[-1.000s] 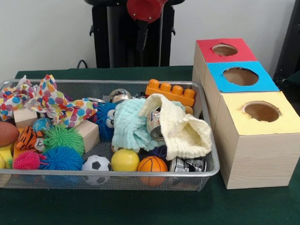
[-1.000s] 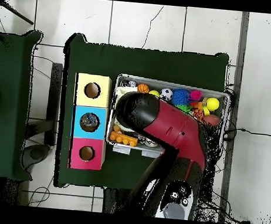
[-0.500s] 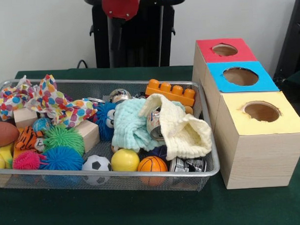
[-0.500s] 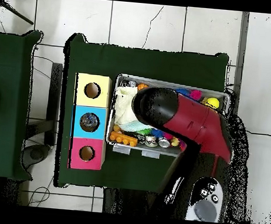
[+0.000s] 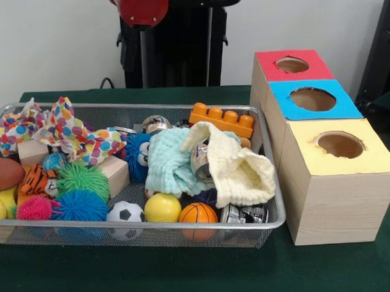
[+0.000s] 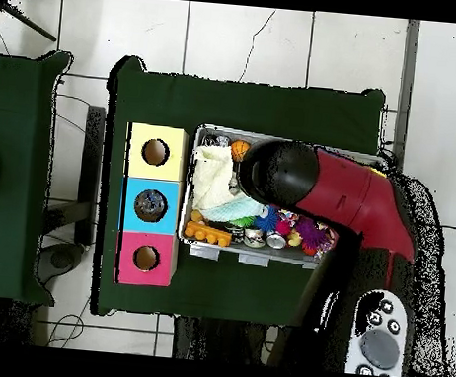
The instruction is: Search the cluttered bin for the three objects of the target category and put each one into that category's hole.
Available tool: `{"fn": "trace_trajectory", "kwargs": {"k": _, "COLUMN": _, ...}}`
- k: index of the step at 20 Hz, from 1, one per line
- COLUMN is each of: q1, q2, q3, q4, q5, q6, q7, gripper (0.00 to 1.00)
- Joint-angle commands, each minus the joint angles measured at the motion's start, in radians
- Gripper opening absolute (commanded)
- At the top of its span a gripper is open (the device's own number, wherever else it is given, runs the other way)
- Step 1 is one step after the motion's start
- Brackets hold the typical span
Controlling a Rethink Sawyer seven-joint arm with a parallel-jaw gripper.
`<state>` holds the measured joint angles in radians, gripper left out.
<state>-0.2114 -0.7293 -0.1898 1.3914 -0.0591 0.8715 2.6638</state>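
Target category unknown from the pictures; candidates all inside the wire bin (image 5: 268, 211) on the green table (image 5: 187, 274). Crowded along the bin's near rim in the front view: soccer ball (image 5: 125, 212), yellow ball (image 5: 162, 207), small basketball (image 5: 198, 213). Spiky balls in green (image 5: 83, 179), blue (image 5: 80, 205) and pink (image 5: 34, 208) toward the end away from the boxes, beside a brown ball (image 5: 4, 173), a tiger toy (image 5: 37, 180) and a wooden block (image 5: 114, 173). Spotted cloth (image 5: 66, 134) draped over that far corner. Mint cloth (image 5: 170, 163) and cream cloth (image 5: 244, 173) heaped at the end nearest the boxes, half covering a can (image 5: 200, 160); orange brick (image 5: 221, 119) lying with its long axis along the back rim.

Just beside the bin, touching in a row: yellow box (image 5: 340, 179), blue box (image 5: 315, 100), red box (image 5: 291, 66), each with a round hole on top. Something dark and indistinct inside the blue hole in the overhead view; the other two apparently empty.

Arm (image 6: 331, 191) over the bin's middle in the overhead view, covering much of its contents. Hand itself not distinguishable in either view, so wide or narrow: cannot tell. Judged: search in progress, nothing gripped that shows; any candidate lies below the arm, with the boxes off the cloth-heaped end.
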Motion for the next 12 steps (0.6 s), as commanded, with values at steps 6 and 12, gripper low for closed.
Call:
{"fn": "trace_trajectory", "kwargs": {"k": 6, "q1": -0.038, "q2": 0.004, "q3": 0.181, "q4": 0.013, "q5": -0.094, "q6": -0.029, "q7": -0.281, "gripper": 0.00}}
{"fn": "trace_trajectory", "kwargs": {"k": 12, "q1": -0.055, "q2": -0.001, "q3": 0.204, "q4": 0.013, "q5": -0.117, "q6": -0.023, "q7": -0.277, "gripper": 0.00}}
